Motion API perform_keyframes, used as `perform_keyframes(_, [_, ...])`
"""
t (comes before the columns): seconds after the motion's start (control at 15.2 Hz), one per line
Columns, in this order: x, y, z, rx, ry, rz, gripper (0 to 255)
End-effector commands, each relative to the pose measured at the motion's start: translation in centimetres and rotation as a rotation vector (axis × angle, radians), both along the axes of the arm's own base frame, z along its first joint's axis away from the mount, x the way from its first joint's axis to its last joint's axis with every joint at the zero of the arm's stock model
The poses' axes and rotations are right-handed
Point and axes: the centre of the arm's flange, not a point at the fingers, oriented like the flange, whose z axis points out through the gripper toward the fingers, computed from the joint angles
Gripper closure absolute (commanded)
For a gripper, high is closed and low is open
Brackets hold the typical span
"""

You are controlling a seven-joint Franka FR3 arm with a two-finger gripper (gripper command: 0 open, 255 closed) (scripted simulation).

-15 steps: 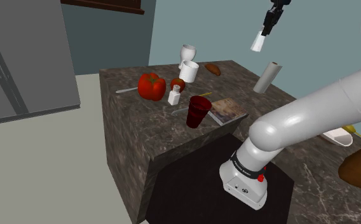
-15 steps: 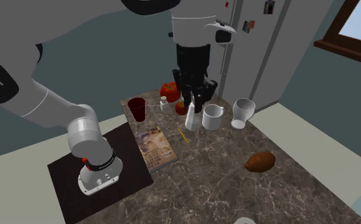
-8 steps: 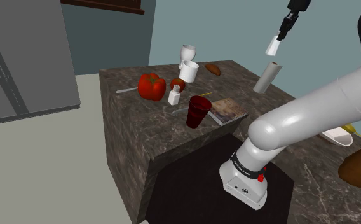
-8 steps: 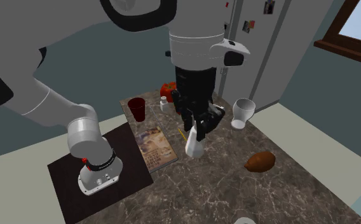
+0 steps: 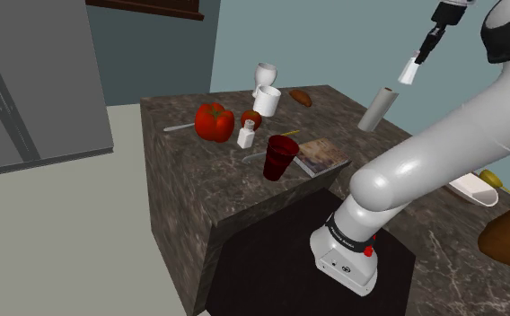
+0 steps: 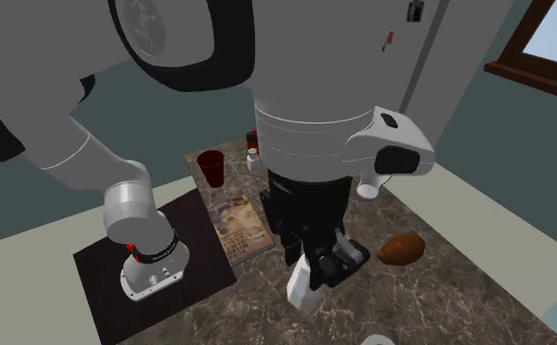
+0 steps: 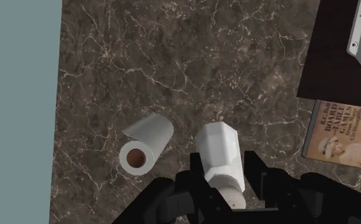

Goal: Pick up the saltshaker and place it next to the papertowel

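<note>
One white saltshaker (image 5: 409, 71) hangs above the papertowel (image 5: 377, 109) in the shoulder view; the second exterior view shows my end effector (image 6: 324, 274) clamped on it. From the wrist view the papertowel lies on the worktop (image 7: 173, 63) just beside it, so I judge the carry nearly done: lower, then release.

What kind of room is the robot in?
Probably a kitchen: a dark marbled counter holds a red bell pepper and a white paper towel roll, with a tall grey fridge nearby.
</note>
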Motion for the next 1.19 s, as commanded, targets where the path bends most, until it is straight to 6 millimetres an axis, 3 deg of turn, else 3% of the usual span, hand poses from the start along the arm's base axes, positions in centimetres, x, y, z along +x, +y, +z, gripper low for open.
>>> perform_keyframes(0.0, [-1.8, -2.0, 0.2, -0.001, 0.001, 0.002, 255])
perform_keyframes(0.26, [-5.3, -5.9, 0.2, -0.001, 0.001, 0.002, 255])
perform_keyframes(0.33, [-4.4, -4.9, 0.0, 0.001, 0.000, -0.004, 255])
perform_keyframes(0.4, [-4.4, -4.9, 0.0, 0.001, 0.000, -0.004, 0])
perform_keyframes(1.12, [-6.8, -4.1, -14.6, -0.041, -0.101, -0.172, 0])
